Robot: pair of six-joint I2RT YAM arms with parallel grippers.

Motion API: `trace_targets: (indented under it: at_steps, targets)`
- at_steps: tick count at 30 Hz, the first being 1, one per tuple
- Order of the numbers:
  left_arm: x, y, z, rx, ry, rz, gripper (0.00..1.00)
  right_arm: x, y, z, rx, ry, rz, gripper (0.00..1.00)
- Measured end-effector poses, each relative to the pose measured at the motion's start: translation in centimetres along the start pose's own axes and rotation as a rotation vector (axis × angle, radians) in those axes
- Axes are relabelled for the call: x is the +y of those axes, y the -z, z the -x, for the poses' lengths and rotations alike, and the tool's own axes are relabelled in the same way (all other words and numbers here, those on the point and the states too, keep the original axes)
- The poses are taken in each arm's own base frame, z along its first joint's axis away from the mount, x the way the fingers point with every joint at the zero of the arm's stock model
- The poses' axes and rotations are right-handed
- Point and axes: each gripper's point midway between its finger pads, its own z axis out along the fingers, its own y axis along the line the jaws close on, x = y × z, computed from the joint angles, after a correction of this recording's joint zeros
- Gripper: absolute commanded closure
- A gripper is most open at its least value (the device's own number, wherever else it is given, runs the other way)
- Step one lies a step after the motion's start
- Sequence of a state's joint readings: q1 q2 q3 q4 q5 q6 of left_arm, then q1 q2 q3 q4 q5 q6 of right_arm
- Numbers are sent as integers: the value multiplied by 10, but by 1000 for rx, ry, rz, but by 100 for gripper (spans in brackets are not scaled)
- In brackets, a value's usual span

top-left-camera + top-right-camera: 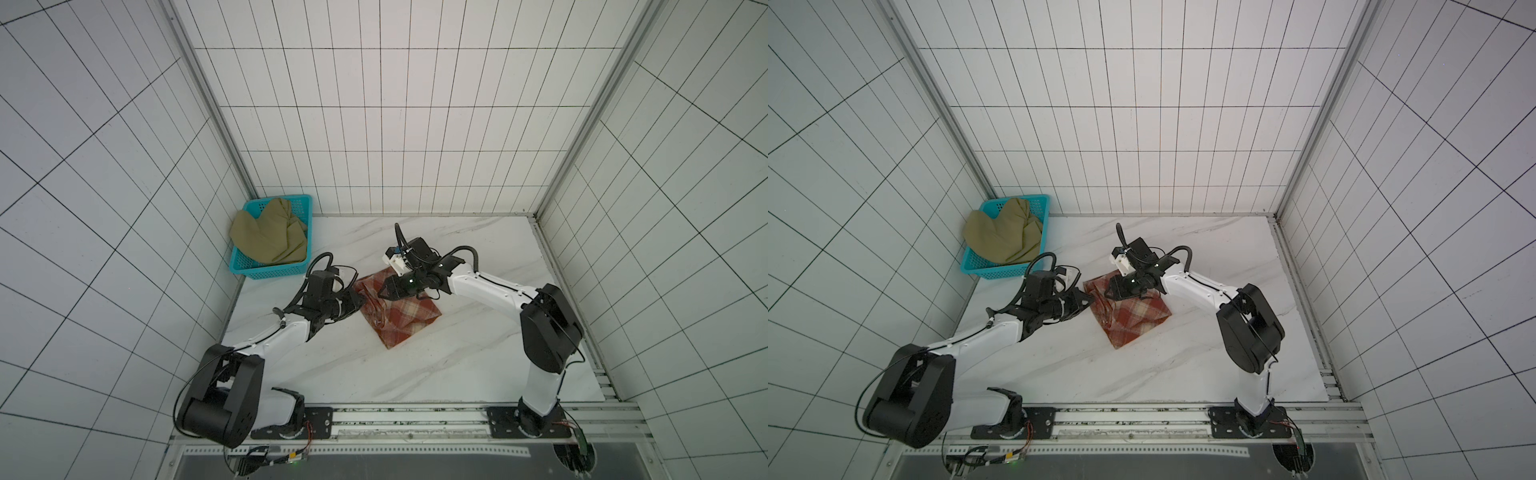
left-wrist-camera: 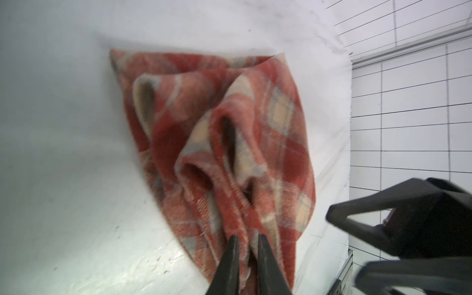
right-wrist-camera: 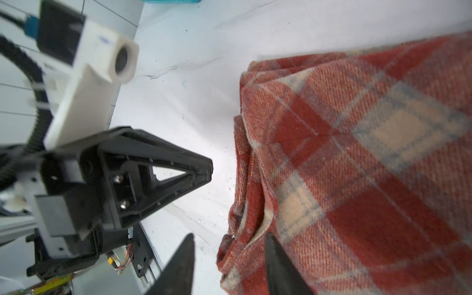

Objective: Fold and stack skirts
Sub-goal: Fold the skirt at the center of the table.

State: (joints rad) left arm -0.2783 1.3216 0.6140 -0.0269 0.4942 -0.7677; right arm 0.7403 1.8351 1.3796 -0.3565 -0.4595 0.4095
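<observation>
Rust-red and cream plaid skirt lies folded roughly square near mid-table, one edge bunched into ridges beside the near-closed, empty fingers of the left gripper. The right gripper is parted, one finger over bare table, one over cloth, clamping nothing. Olive-khaki skirt is heaped in a teal basket at the far left corner of the white marble table, with grid-tiled walls around; in both top views the wrists hide the fingertips, and the left wrist view is blurred.

Marble table bears plaid skirt and teal basket.
</observation>
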Motion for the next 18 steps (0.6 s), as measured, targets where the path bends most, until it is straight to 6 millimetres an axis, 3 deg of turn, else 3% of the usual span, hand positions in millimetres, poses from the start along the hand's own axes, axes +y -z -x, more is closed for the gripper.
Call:
trace_targets:
  at_steps: [4, 7, 13, 18]
  targets:
    - [-27, 1, 21, -29, -30, -56, 84, -11, -4, -12, 13, -24, 4, 84]
    - [-36, -7, 33, -29, -38, -74, 84, -18, -7, -22, 31, -37, 2, 89]
    - [-29, -38, 35, 25, -25, -54, 84, -24, -13, -30, 39, -41, -2, 89]
    - [-10, -58, 29, 67, -1, -12, 85, -28, -19, -40, 60, -46, -9, 89]
